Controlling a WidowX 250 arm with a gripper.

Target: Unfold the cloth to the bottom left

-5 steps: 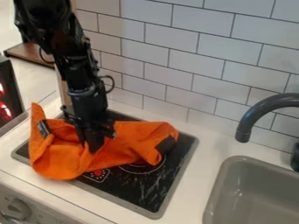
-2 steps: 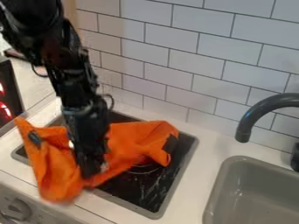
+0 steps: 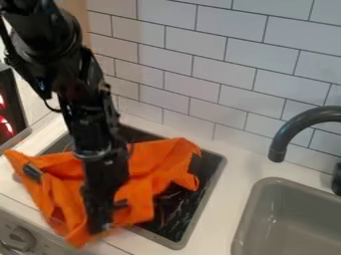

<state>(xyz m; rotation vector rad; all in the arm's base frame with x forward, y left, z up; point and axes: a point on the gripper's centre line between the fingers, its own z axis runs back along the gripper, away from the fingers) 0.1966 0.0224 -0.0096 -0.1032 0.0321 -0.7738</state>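
Unfold looks partway: orange cloth [image 3: 158, 158] spans the cooktop [image 3: 174, 215] and overhangs its near-left edge, still bunched mid-cloth; gripper [image 3: 100, 226] at near end, can't tell its grip.

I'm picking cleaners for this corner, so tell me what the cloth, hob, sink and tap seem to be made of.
Cloth: matte fabric, judging by its soft, draping folds.
Hob: smooth, glossy black, perhaps glass; pale streaks look like a marble-like pattern.
Sink: smooth grey with soft highlights; plastic or coated metal.
Tap: dark grey, faint sheen; plastic or painted metal.
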